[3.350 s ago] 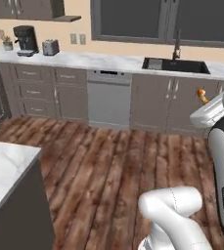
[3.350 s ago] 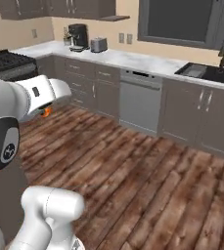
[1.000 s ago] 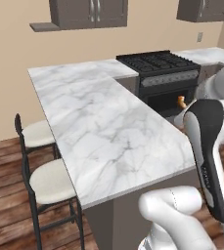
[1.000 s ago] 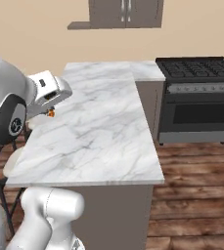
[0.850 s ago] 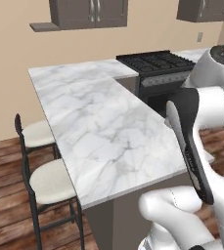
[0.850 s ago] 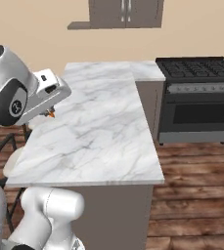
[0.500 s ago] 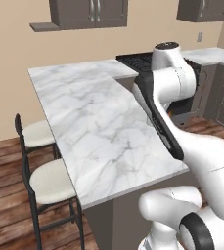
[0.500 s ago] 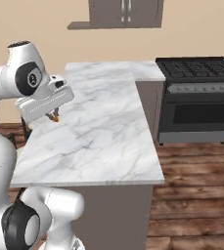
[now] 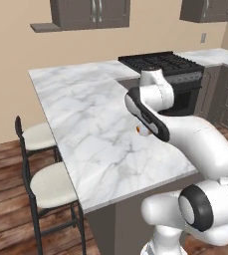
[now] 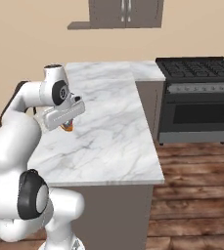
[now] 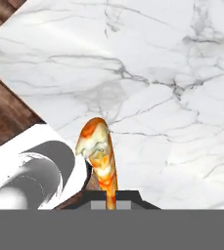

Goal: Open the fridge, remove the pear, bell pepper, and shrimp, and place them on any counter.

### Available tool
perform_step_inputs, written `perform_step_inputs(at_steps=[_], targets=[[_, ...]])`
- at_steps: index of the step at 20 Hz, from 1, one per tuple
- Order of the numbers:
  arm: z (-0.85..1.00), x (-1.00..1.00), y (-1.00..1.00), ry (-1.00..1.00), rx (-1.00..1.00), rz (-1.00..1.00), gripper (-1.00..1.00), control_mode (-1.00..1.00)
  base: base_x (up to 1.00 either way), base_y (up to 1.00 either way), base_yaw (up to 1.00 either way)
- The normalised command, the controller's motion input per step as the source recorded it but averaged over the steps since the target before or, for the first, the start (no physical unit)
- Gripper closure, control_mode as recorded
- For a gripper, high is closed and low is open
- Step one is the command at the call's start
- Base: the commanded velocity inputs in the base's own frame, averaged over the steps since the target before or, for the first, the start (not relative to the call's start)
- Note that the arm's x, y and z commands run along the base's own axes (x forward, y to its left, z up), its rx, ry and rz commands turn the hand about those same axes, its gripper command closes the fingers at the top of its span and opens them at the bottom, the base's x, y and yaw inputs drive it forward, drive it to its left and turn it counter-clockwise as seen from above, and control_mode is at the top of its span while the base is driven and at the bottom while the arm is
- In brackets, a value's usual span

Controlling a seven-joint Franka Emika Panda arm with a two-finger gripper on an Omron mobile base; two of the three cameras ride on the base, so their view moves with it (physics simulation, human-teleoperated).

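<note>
Shrimp [image 9: 138,129] peeks out as an orange speck beneath the white arm in the left base view, above the marble counter [image 9: 85,119]; the gripper itself is hidden. From the right, the gripper [image 10: 67,126] hangs low over the slab, likely to set it down. Hand view: jaws pinched tight on the shrimp [image 11: 100,156], fingertips cut off below.

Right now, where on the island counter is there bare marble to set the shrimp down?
The counter shows bare marble from the wall end down to the near edge by the stools. The free patch right under the gripper, shut on the shrimp, lies between the stool-side edge and the stove side. No item crowds it; the arm alone hangs over the middle.
</note>
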Motion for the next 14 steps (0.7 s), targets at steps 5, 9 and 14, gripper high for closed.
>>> perform_step_inputs(at_steps=[5,9,14], targets=[[-1.0,0.8,0.0,0.01,0.06,0.15,1.0,-1.0,0.0,0.0,0.0],[-0.94,0.64,0.0,0.0,0.07,0.12,1.0,-1.0,0.0,0.0,0.0],[-0.66,0.42,0.0,0.0,0.04,0.06,1.0,-1.0,0.0,0.0,0.0]])
